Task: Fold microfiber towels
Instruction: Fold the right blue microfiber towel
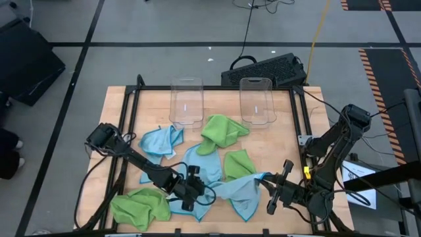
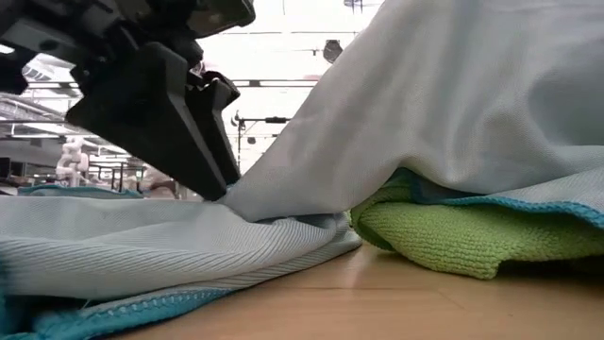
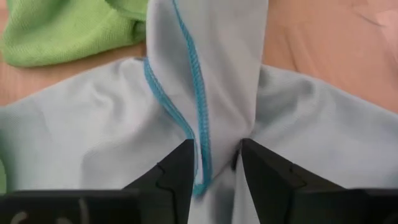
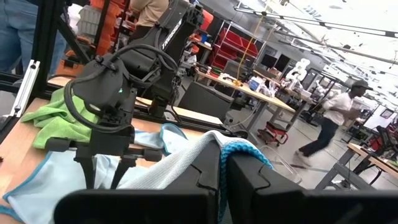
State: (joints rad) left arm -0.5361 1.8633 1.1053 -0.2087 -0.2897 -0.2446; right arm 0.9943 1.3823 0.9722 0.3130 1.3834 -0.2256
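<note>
A light blue microfiber towel (image 1: 230, 191) stretches between my two grippers near the table's front edge. My left gripper (image 1: 191, 191) points steeply down onto its low part (image 3: 93, 137), part open around a raised fold. My right gripper (image 1: 268, 187) is level, pointing toward the table's left, and is shut on the towel's raised corner. The low view shows the towel rising from the left gripper (image 2: 219, 189) as a sloping sheet (image 2: 453, 94) over a lime green towel (image 2: 453, 241) that lies on the table. My left gripper has a narrow raised fold of the light blue towel, with its blue stitched hem (image 3: 202, 134), between its two fingers. The fingers (image 3: 180, 165) come from above, slanting down. The towel around the fold lies on the table. My right gripper pinches the towel's blue-hemmed corner (image 4: 245, 154) between its two fingers (image 4: 199, 171), coming level from the table's right. The corner is lifted clear. From it the cloth slopes down fairly taut toward the left gripper.
Other towels lie around: lime green ones at the front left (image 1: 138, 207), centre (image 1: 238, 163) and farther back (image 1: 223, 131), and light blue ones (image 1: 161, 141) (image 1: 200, 161). Two clear plastic bins (image 1: 187, 102) (image 1: 256, 99) stand at the far edge. A person walks in the room behind (image 4: 326, 124).
</note>
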